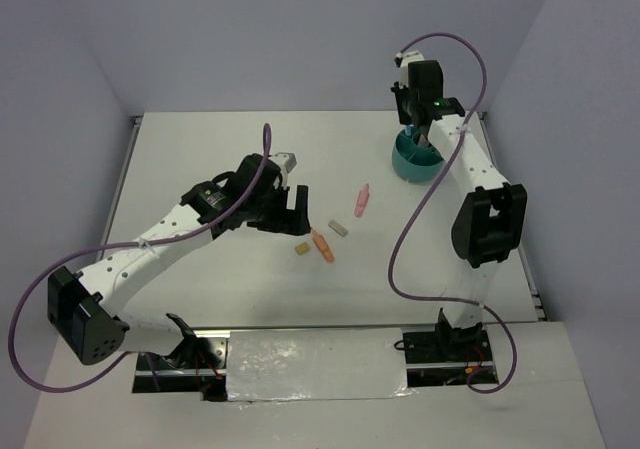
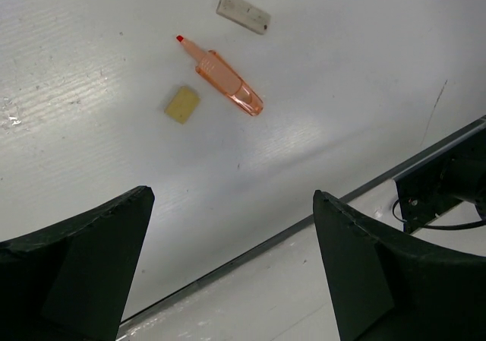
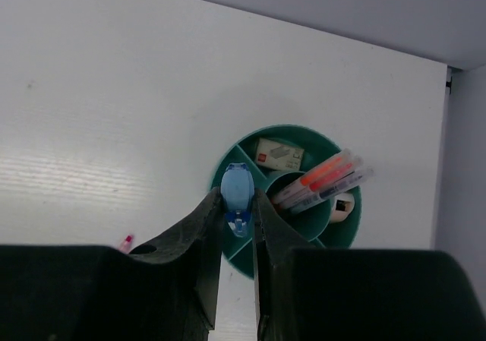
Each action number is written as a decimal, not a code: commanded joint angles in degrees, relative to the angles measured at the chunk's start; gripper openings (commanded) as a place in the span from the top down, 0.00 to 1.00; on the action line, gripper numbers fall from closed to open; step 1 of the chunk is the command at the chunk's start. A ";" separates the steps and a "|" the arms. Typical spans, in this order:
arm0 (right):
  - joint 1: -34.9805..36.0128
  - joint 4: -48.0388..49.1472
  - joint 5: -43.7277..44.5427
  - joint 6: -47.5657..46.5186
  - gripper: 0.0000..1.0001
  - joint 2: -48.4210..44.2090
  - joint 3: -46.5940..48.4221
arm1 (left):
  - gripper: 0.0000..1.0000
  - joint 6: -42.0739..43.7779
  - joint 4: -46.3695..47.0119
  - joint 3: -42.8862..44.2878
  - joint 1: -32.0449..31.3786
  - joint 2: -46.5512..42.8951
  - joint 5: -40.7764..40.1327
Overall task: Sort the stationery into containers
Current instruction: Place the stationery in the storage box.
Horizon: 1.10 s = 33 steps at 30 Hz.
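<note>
Right end effector [image 3: 237,202] pinches a blue highlighter in narrow jaws, right over the edge of the round teal plastic organiser cup [image 3: 285,130], where orange and pink pens [image 3: 323,180] lean in the middle well. Left end effector [image 2: 231,219] hangs spread wide above the white worktop [image 2: 364,67], where an orange highlighter [image 2: 224,81], a tan block [image 2: 182,103], a grey block [image 2: 243,13] and a pink marker [image 1: 361,200] lie loose.
</note>
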 commanded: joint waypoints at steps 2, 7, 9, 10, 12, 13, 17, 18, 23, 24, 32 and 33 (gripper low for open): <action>-2.72 -0.09 -0.23 -2.72 1.00 3.91 6.91 | 0.01 -0.78 -3.26 0.32 -0.07 -2.49 -0.44; -3.16 0.25 -3.30 -0.88 0.99 6.91 7.03 | 0.01 0.53 -5.81 1.73 -0.07 -2.14 -1.06; -3.16 1.92 -3.65 -0.61 0.99 7.08 5.53 | 0.01 0.97 -6.25 2.25 -0.07 -1.78 -0.97; -3.16 2.19 -3.83 -0.79 0.99 7.26 4.30 | 0.01 0.98 -6.78 2.43 -0.07 -1.17 -0.97; -3.25 2.81 -3.74 -0.79 0.98 7.26 3.15 | 0.01 0.98 -6.96 3.04 -0.07 -0.64 -1.06; -3.16 3.94 -4.26 -0.70 0.98 6.65 1.49 | 0.01 0.98 -6.61 3.13 -0.07 -0.29 -1.06; -3.25 5.97 -5.68 0.09 0.97 4.89 -1.94 | 0.01 1.15 -5.82 3.57 -0.07 1.02 -1.06; -3.16 6.14 -5.50 0.35 0.97 4.71 -2.30 | 0.01 1.33 -5.73 3.75 -0.16 1.29 -1.06; -3.25 6.50 -5.24 0.44 0.95 4.89 -4.41 | 0.01 1.33 -4.76 3.84 -0.07 2.43 -1.06; -3.16 6.67 -5.24 0.44 0.93 4.80 -4.93 | 0.01 1.33 -4.50 3.84 -0.07 2.52 -0.97; -3.25 5.10 -6.03 2.02 0.53 1.64 -4.15 | 0.01 0.19 -4.06 3.22 -0.16 2.52 -0.97; -3.16 4.57 -6.20 2.37 0.47 0.50 -3.19 | 0.01 -0.16 -4.15 3.13 -0.07 2.78 -0.97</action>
